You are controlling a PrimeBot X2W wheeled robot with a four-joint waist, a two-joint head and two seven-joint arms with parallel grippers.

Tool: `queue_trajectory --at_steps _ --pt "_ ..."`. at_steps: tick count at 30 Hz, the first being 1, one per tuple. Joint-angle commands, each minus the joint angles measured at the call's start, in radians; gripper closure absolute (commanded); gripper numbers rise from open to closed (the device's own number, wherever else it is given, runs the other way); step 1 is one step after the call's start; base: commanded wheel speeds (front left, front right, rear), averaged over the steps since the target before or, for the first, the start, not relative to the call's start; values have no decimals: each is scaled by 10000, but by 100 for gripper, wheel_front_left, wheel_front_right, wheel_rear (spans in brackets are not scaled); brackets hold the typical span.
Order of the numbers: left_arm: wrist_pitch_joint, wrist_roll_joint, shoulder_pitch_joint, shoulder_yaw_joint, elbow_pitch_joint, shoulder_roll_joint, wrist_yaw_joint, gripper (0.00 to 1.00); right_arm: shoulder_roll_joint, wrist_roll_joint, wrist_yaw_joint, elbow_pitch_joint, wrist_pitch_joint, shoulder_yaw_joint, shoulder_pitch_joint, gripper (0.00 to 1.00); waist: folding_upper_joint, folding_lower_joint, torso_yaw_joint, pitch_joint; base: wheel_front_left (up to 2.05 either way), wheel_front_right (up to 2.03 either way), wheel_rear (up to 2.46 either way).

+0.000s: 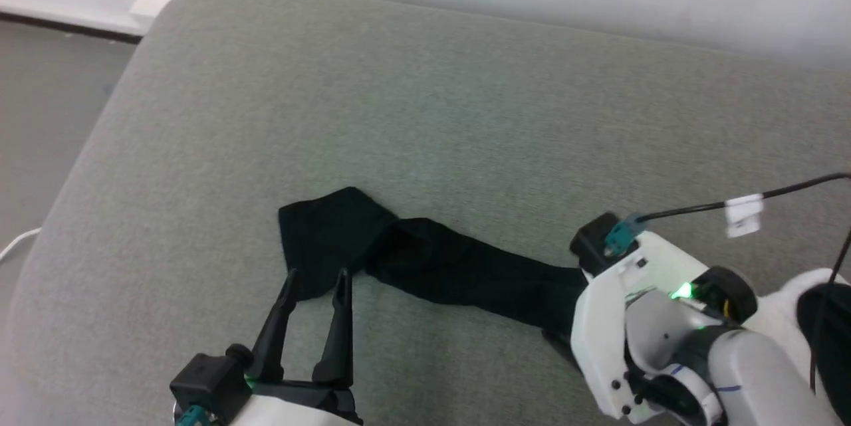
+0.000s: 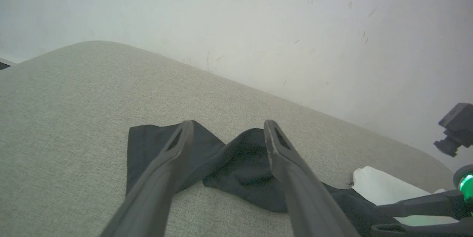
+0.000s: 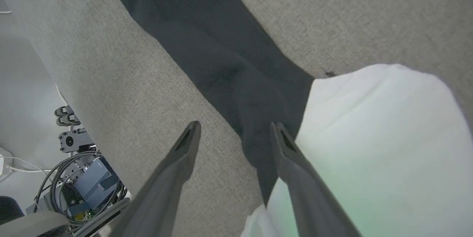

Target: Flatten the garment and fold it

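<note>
Head view: the garment (image 1: 465, 273) lies on the grey cushion (image 1: 399, 80). Its black sleeve (image 1: 505, 280) reaches from the right toward the middle and ends in a kinked cuff end (image 1: 326, 226) that bends back toward the near edge. The left gripper (image 1: 318, 274) hovers with its jaws wide apart and nothing between them, its tips just over the near edge of that cuff end. In the left wrist view a raised fold in the sleeve sits between the two fingers.

The right wrist view shows the right gripper (image 3: 235, 126) also spread wide and holding nothing. It is poised over the sleeve right where it meets the white body (image 3: 369, 137).

The step in hand looks like straightening this sleeve. To do it well, the left gripper should probably come down on the cuff's edge and pinch both layers. It would then draw the cuff out to the left along the sleeve's own line, staying low over the cushion. If the right gripper presses down near the shoulder seam, the body should not drag along. The thin cloth will likely bunch if pulled fast, so a slow pull suits it.
</note>
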Motion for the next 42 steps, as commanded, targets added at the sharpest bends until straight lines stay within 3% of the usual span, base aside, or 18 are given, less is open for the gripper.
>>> queue_trajectory --at_steps 1,6,7,8,9,10,17,22,23,24,25,26,31,37,42 --pt "-94 -32 -183 -1 36 -26 -73 0 -49 41 -7 100 15 77 -160 0 0 -1 289 44 0 0 0" --pt "-147 -71 -260 -54 150 -53 -89 0 -378 -187 -7 1002 -408 622 -329 0 0 -1 485 70 0 0 0" --pt "-158 -77 -266 -57 175 -56 -86 0 -404 -251 -7 1156 -561 659 -375 17 0 -1 494 55 0 0 0" --pt "-170 -84 -266 -52 200 -59 -77 0 -358 -307 -7 1290 -779 591 -417 54 0 -1 487 32 0 0 0" --pt "-181 -89 -263 -45 226 -60 -65 0 -295 -377 -7 1406 -1009 527 -464 74 0 -1 471 -11 0 0 0" --pt "-187 -89 -252 -39 254 -56 -52 0 -234 -430 -7 1483 -1242 500 -522 100 0 -1 444 -65 0 0 0" --pt "-180 -85 -144 11 259 58 18 0 704 89 -7 1178 -2713 315 -1009 100 0 -1 90 -605 0 0 0" --pt "-57 -67 -2 96 64 197 141 0 1144 965 -7 307 -2747 873 -987 100 0 -1 -165 -911 0 0 0" --pt "-31 -64 15 101 18 216 160 0 1165 983 -7 140 -2775 945 -971 87 0 -1 -188 -936 0 0 0" --pt "-9 -66 32 103 -25 227 178 0 1173 916 -7 4 -2846 981 -955 59 0 -1 -205 -956 0 0 0" --pt "9 -69 50 101 -65 235 194 0 1111 779 -7 -103 -2944 1033 -963 5 0 -1 -213 -963 0 0 0" --pt "16 -74 71 99 -105 240 205 0 1000 621 -7 -157 -3066 1069 -964 0 0 -1 -220 -951 0 0 0" --pt "7 -127 104 37 -200 231 191 0 89 -150 -7 83 -3520 1264 -947 0 0 -1 -140 -710 0 0 0" --pt "-96 -218 -52 -40 -132 150 123 0 -1340 -399 -7 549 -2946 1972 -967 0 0 -1 137 -191 0 0 0" --pt "-237 -310 -323 -189 94 0 10 0 -2038 -456 -7 994 -2861 2376 -1140 0 0 -1 494 331 0 0 0"
